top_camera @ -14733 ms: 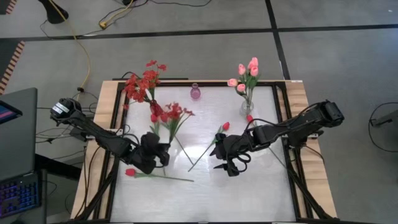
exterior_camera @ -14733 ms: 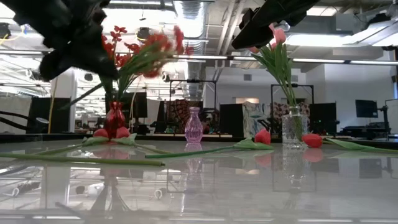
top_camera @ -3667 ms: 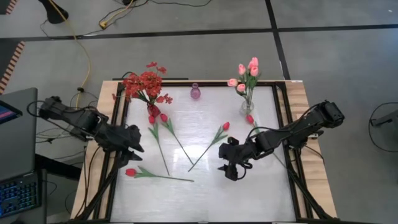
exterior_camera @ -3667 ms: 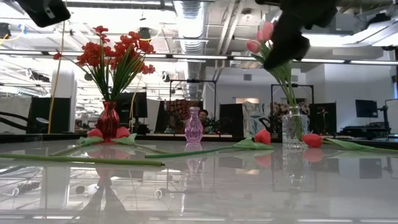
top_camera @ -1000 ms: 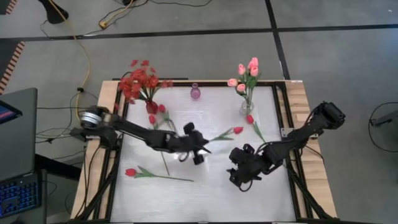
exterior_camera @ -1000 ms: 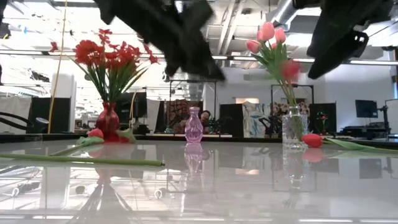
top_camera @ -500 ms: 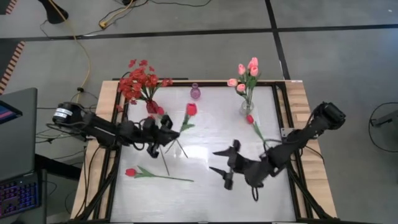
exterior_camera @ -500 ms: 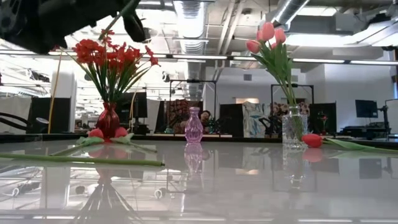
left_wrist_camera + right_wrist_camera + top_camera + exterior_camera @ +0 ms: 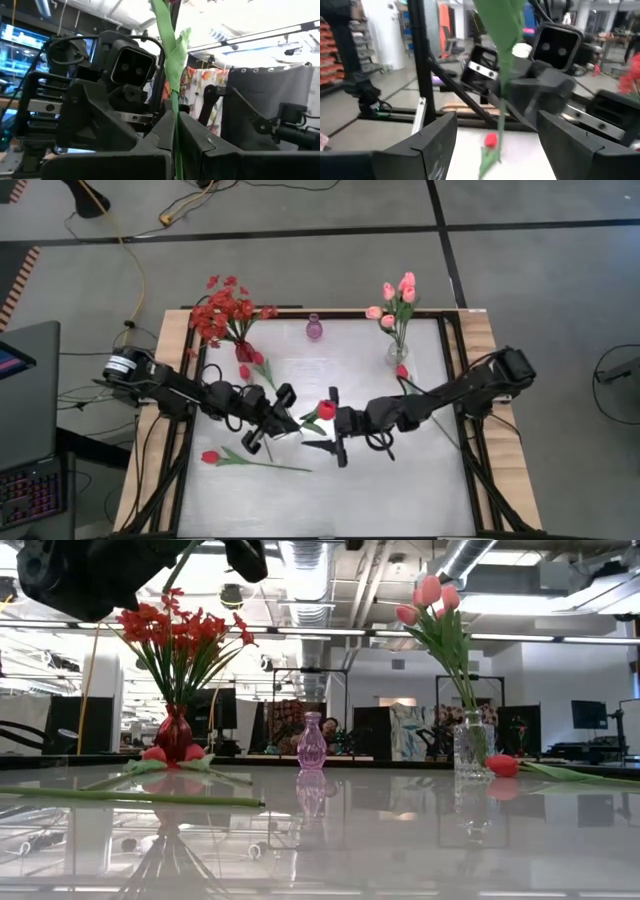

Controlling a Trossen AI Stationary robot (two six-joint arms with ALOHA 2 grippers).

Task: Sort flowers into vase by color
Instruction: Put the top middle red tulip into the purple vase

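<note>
Left gripper clamps red tulip, now mid-table; right gripper swung in, fingers wide

Bright ceiling lights, tabletop glare, wrist views blurred.

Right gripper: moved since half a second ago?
Yes. In the high view the right gripper, open, has shifted toward the table's left, further from the clear vase, now facing the red tulip in the left gripper.

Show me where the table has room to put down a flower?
The near strip of the table, in front of the lying tulip and both grippers, is bare. So is the patch between the purple vase and the held tulip. It is crowded around the red vase.
</note>
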